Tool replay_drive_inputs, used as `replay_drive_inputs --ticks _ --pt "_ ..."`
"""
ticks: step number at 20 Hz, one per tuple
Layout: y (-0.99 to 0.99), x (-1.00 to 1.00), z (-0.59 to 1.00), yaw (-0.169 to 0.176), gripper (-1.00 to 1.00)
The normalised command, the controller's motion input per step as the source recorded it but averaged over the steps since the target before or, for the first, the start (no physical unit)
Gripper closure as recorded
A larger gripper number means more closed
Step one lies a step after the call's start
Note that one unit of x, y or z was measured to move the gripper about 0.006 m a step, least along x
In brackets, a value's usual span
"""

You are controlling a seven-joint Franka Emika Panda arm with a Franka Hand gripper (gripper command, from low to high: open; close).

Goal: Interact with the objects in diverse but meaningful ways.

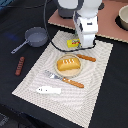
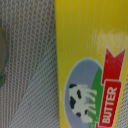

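One arm stands low over the far edge of a pale woven placemat (image 1: 95, 75), its gripper (image 1: 80, 44) down at the yellow butter block (image 1: 73, 44); the claw is open, not closed on the block. The wrist view is filled by the butter block (image 2: 90, 60), showing a cow picture and a red BUTTER label, lying on the mat weave. In the exterior view a golden bread loaf (image 1: 68, 63) sits on a plate (image 1: 68, 72) mid-mat, between an orange-handled knife (image 1: 85, 57) and fork (image 1: 65, 79). A white fish (image 1: 49, 90) lies near the mat's near edge. Off the mat, on the exterior view's left, are a grey saucepan (image 1: 34, 37) and a red-brown sausage (image 1: 19, 65).
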Motion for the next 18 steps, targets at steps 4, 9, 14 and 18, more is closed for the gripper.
replay_drive_inputs --ticks 4,9,14,18 --pt "0.11 -0.06 -0.16 0.090 1.00" --pt "0.12 -0.06 -0.16 0.089 1.00" --pt "0.07 -0.08 -0.16 0.079 1.00" --pt "0.00 -0.15 -0.06 0.062 1.00"
